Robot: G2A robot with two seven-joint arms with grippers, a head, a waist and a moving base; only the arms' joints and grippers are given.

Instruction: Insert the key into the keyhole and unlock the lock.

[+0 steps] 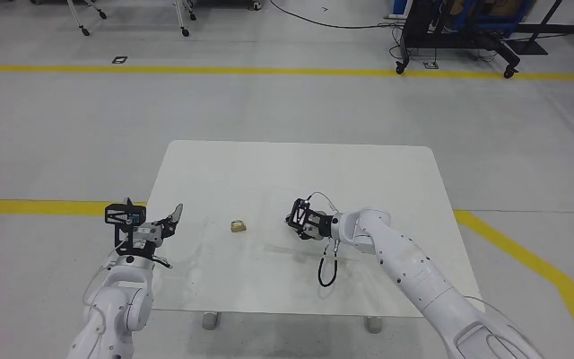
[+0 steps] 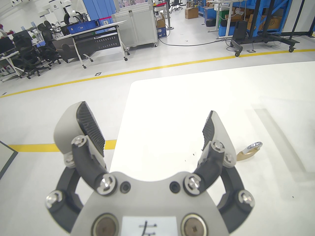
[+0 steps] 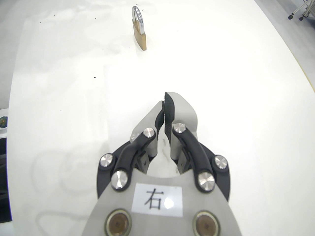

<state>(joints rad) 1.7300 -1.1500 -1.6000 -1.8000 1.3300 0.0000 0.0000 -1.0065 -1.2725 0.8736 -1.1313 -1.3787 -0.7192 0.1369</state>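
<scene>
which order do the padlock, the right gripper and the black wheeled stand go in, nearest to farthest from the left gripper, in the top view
1. padlock: on the table, between the two grippers, nearest the left gripper.
2. right gripper: past the padlock, near the table's middle.
3. black wheeled stand: on the floor beyond the table's far edge, on the robot's right.

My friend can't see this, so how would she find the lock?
Find the big white table. The lock sits on it between the left gripper and the right gripper, touching neither. It is small, with a gold-coloured body and a shiny silver loop.
</scene>
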